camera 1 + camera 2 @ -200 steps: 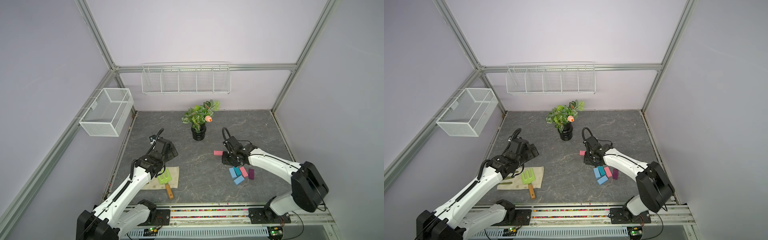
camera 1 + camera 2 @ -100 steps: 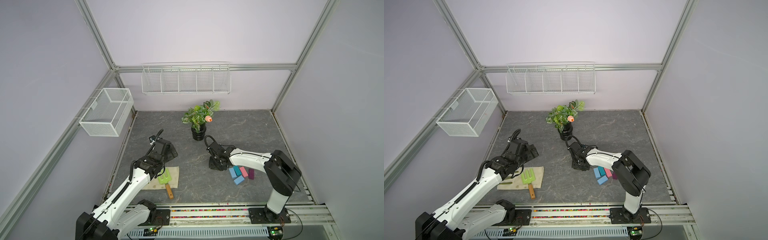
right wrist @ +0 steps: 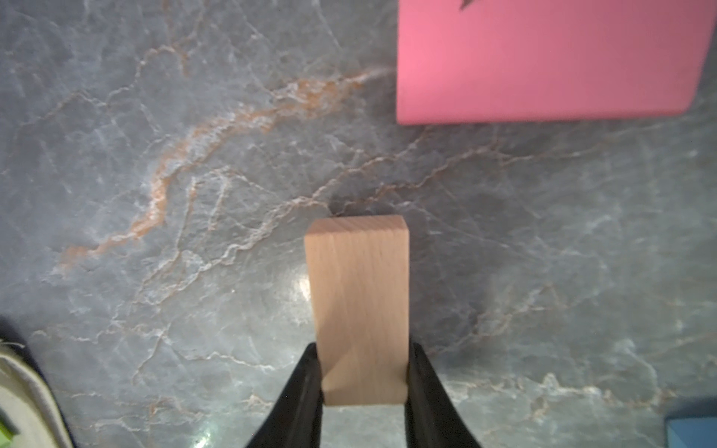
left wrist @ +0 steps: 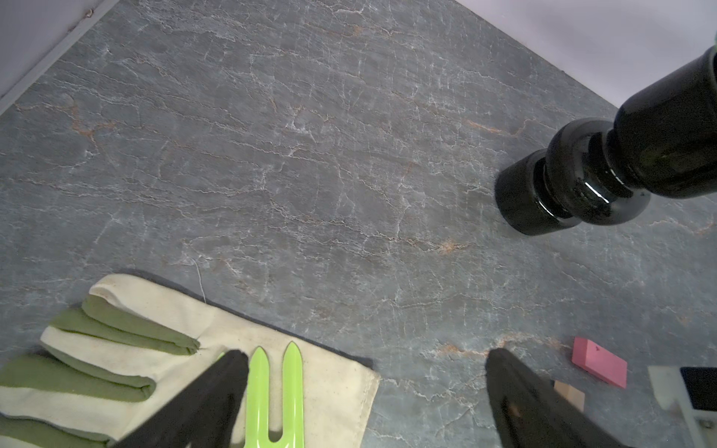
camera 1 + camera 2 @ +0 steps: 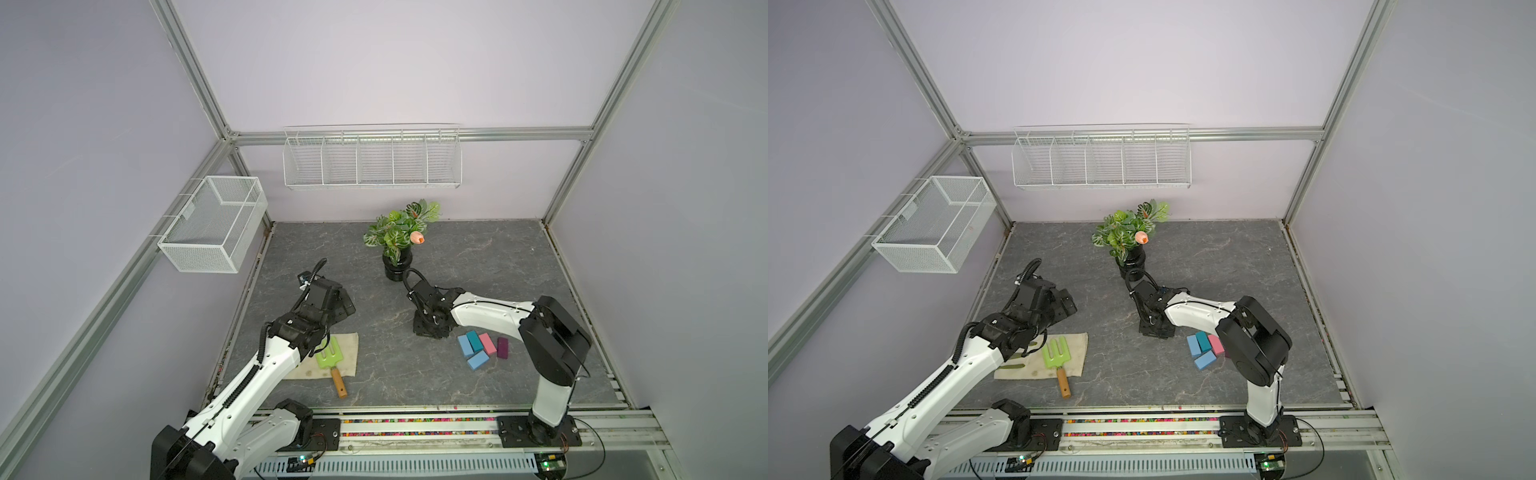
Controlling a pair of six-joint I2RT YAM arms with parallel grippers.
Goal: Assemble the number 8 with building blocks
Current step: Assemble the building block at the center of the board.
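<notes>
Near frame centre in a top view, the right end effector (image 5: 430, 330) grasps the tan block (image 3: 357, 279); the left end effector (image 4: 366, 357) is released.

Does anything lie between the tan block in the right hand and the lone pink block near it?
Nothing visible does. In the right wrist view the right hand grips the tan block, and only bare table shows between its free end and the pink block.
</notes>
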